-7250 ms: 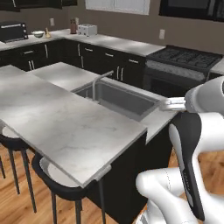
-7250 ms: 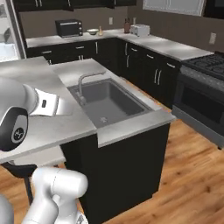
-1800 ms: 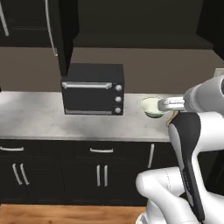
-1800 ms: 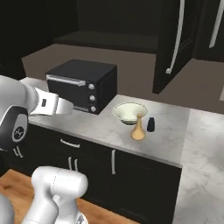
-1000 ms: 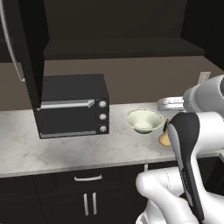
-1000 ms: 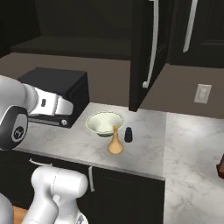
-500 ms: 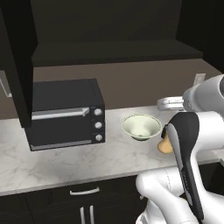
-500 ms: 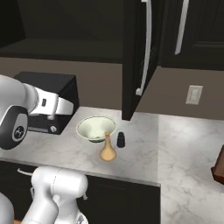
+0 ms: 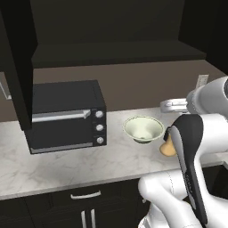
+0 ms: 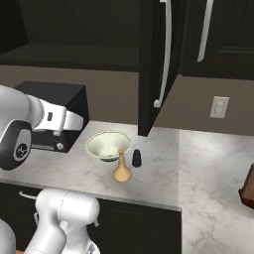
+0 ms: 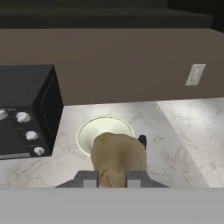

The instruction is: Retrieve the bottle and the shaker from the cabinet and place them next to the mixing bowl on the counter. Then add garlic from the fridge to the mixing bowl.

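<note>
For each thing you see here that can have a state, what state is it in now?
cabinet door: open.
oven: door shut.
mixing bowl: upright on the counter, empty.
bottle: upright on the counter, beside the bowl.
shaker: upright on the counter, beside the bottle.
garlic: held between the tool's fingers, not yet in the bowl.
tool: shut on the garlic.
</note>
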You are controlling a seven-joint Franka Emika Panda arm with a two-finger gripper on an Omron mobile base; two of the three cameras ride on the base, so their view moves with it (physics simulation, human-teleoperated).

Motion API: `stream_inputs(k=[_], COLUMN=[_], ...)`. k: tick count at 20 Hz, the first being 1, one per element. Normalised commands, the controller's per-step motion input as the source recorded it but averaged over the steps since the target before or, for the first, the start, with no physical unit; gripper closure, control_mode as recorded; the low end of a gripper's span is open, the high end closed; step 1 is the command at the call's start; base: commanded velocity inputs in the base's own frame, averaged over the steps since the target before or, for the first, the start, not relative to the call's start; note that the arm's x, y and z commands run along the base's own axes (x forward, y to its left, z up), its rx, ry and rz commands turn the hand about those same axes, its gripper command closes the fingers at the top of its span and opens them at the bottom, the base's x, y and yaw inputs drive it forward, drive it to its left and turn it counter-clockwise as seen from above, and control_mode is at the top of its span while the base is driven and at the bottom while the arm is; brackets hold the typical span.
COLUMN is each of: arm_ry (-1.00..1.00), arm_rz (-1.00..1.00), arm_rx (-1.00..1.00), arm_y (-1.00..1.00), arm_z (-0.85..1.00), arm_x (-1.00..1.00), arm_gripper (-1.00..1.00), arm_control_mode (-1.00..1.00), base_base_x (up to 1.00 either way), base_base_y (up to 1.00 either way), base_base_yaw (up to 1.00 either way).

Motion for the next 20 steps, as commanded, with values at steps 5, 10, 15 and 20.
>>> stream_inputs(k=[5, 10, 15, 20], arm_ry=[0.00, 0.06, 0.34, 0.22], arm_rz=[0.00, 0.00, 0.00, 0.06], arm_rx=[0.00, 0.00, 0.00, 0.01], arm_y=[0.00, 0.00, -0.03, -0.09], arm_z=[0.00, 0.00, 0.05, -0.02], arm_x=[0.00, 0.12, 0.67, 0.50], arm_gripper=[1.00, 1.00, 1.00, 1.00], arm_control_mode=[1.00, -1.00, -1.00, -1.00], base_base_x=[0.00, 0.00, 0.00, 0.00], base_base_y=[0.00, 0.00, 0.00, 0.00], base_base_yaw=[0.00, 0.00, 0.00, 0.00])
